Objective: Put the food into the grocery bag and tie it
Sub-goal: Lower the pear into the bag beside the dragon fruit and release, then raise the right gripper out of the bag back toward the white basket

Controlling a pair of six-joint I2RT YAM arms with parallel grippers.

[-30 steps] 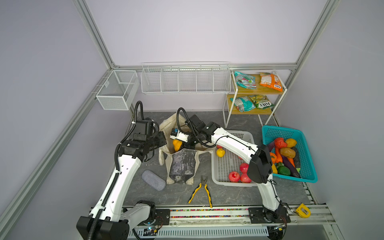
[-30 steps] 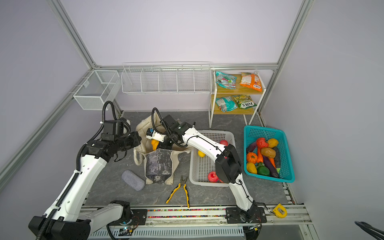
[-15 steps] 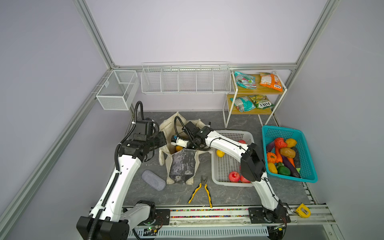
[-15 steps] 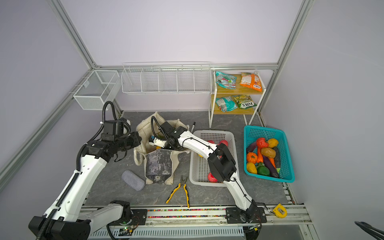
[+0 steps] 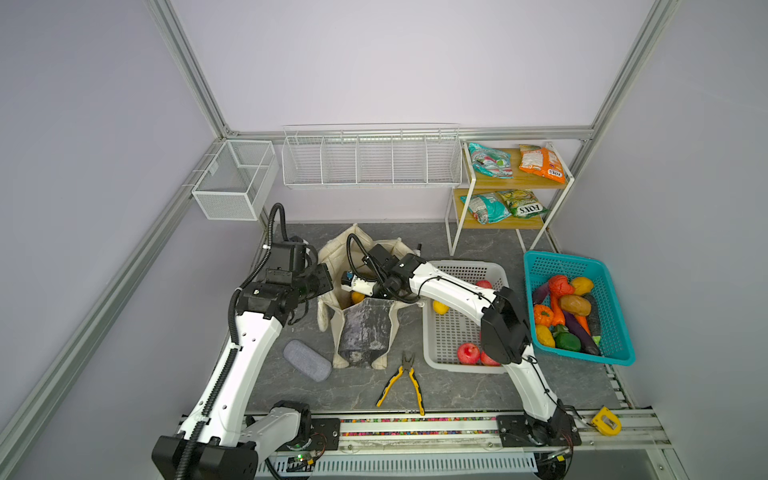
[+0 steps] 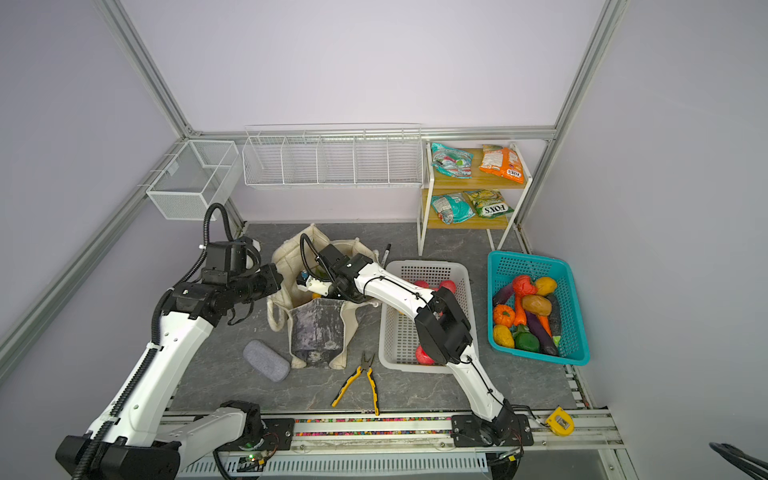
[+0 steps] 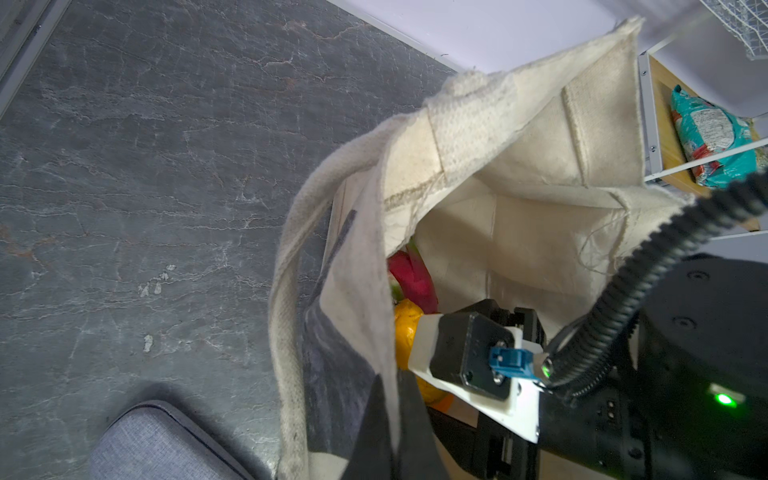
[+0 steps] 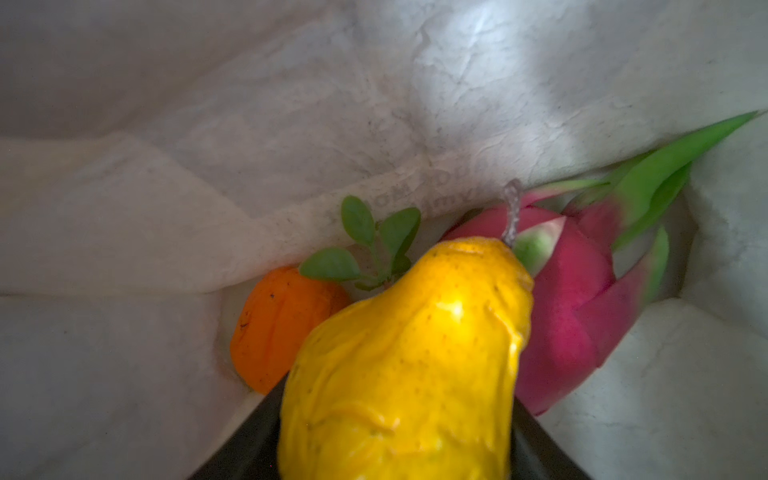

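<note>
Down inside the grocery bag (image 5: 363, 326), your right gripper (image 8: 399, 390) has the yellow pear (image 8: 407, 332) between its dark fingers (image 8: 249, 440), stem end pointing away from the wrist. You cannot tell from these views whether the fingers are pressing on the fruit or standing clear of it. Just past the pear, an orange (image 8: 270, 328) with green leaves and a pink dragon fruit (image 8: 573, 299) lie against the cream lining.

Your left gripper (image 7: 390, 419) is clenched on the bag's cream rim at its left side, and the mouth gapes wide.

You have the bag on a dark grey, stone-patterned tabletop (image 5: 457, 390), its mottled panel turned toward the arms' rail. Just beside it on the right is the white basket (image 5: 465, 266) with red apples (image 5: 467, 353) and a yellow fruit (image 5: 440, 306). Further right is the teal basket (image 5: 561, 266), heaped with vegetables. Yellow-handled pliers (image 5: 405, 382) lie in front of the bag, and a grey case (image 5: 306, 365) sits near its front left corner. At the back right, a two-tier shelf (image 5: 515, 178) carries FOX'S packets (image 5: 540, 163). White wire baskets (image 5: 370, 158) hang on the pale lilac wall.
</note>
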